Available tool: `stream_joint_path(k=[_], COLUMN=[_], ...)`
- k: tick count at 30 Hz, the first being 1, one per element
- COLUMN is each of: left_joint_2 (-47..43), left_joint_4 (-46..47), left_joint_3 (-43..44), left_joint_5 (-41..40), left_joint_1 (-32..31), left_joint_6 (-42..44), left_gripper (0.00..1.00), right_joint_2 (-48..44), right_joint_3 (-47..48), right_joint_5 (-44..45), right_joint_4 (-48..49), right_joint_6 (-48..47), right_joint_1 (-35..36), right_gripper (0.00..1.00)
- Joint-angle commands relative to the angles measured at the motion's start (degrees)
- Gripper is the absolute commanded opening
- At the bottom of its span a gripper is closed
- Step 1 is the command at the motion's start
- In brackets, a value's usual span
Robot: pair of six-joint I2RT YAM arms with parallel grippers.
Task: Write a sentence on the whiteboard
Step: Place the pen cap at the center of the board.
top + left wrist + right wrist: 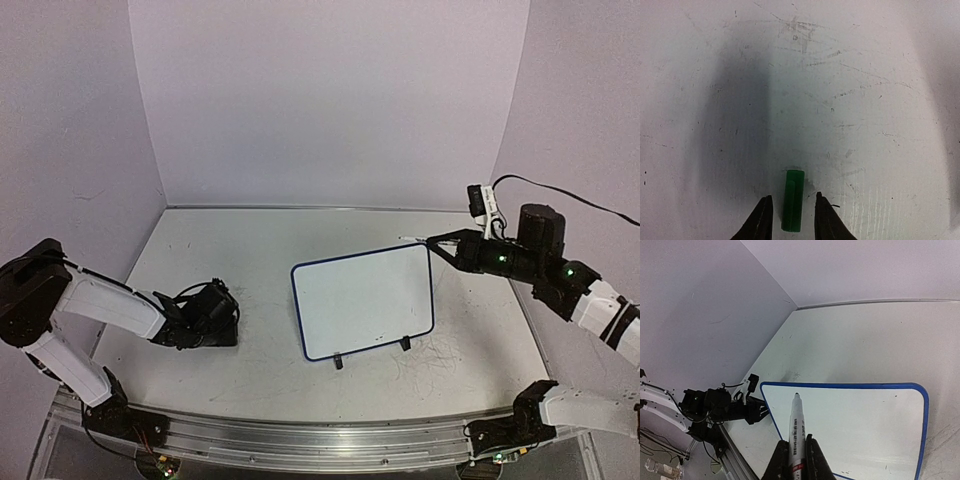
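The whiteboard (365,300) (855,425) lies mid-table, white with a thin blue rim. Its face is blank and no sentence is in view. My right gripper (440,243) (796,439) hangs by the board's far right corner, shut on a white marker (415,239) (796,415). The marker is uncapped, and its tip points over the board, above the surface. My left gripper (215,318) (792,198) is low over the table left of the board. A green marker cap (793,185) lies flat between its open fingers, with a gap on each side.
Faint grey scribble marks (430,355) cover the tabletop near the board's right foot (405,345). Purple walls close the back and both sides. An aluminium rail (300,430) runs along the near edge. In the right wrist view the left arm (715,407) sits beyond the board's corner.
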Motion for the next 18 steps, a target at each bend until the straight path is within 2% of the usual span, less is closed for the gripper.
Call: stream_joint_path(k=[1, 11, 18], left_joint_2=[-2.22, -12.27, -28.82], left_joint_4=[2.24, -2.98, -8.01], left_joint_3=[0.05, 2.31, 4.14], left_joint_5=[0.85, 4.45, 6.48], left_joint_1=[-0.14, -0.06, -0.06], left_joint_6=[3.28, 3.4, 1.0], left_gripper=[0.34, 0.46, 0.53], right_joint_2=[2.26, 8.61, 13.73], right_joint_3=[3.84, 9.36, 13.35], right_joint_5=[3.65, 8.05, 9.2], right_joint_4=[2.44, 2.44, 5.04], right_joint_6=[1.93, 1.81, 1.07], right_joint_1=[1.55, 8.83, 15.93], right_gripper=[0.0, 0.0, 0.0])
